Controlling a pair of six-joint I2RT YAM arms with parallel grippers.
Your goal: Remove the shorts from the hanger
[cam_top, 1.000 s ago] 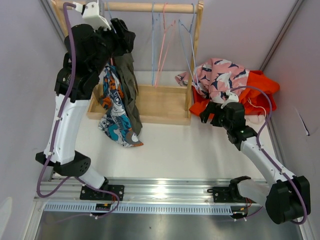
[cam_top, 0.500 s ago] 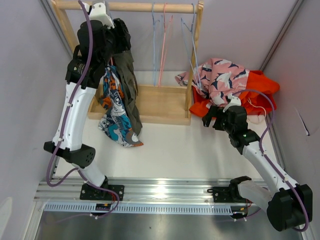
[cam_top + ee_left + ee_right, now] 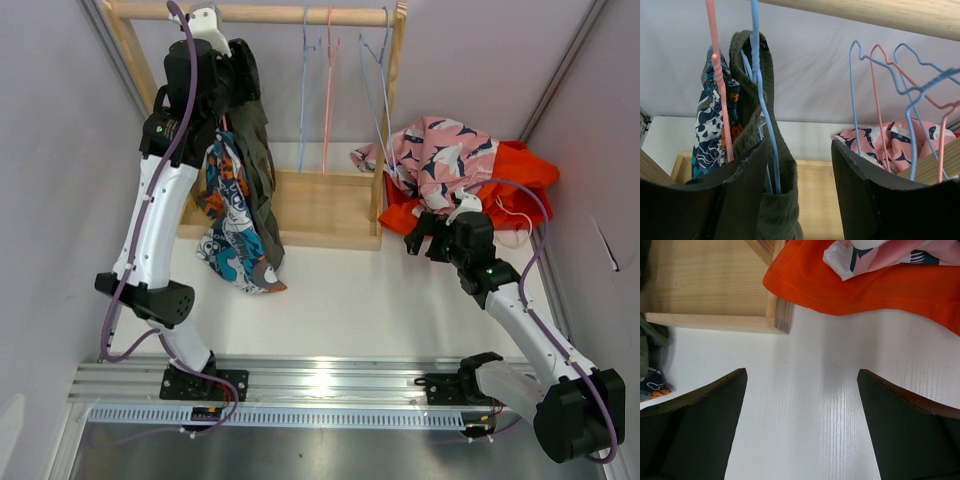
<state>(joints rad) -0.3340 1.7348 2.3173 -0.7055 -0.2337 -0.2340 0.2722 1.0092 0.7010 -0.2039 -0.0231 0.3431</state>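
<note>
- The wooden rack (image 3: 330,205) stands along the tabletop's far edge. The olive shorts (image 3: 258,170) and the cartoon-print shorts (image 3: 228,240) hang at its left end.
- The pink patterned shorts (image 3: 440,150) and the orange shorts (image 3: 520,170) lie heaped in the far right corner, off their hangers.
- The left gripper (image 3: 799,150) has its jaws partly apart, astride the olive waistband, pinching nothing. It should close on cloth alone, clear of the wire.
- The right gripper (image 3: 802,375) hovers wide open and empty over bare tabletop.
- The blue hanger (image 3: 760,100) carries the olive shorts, so slide them off gently.
</note>
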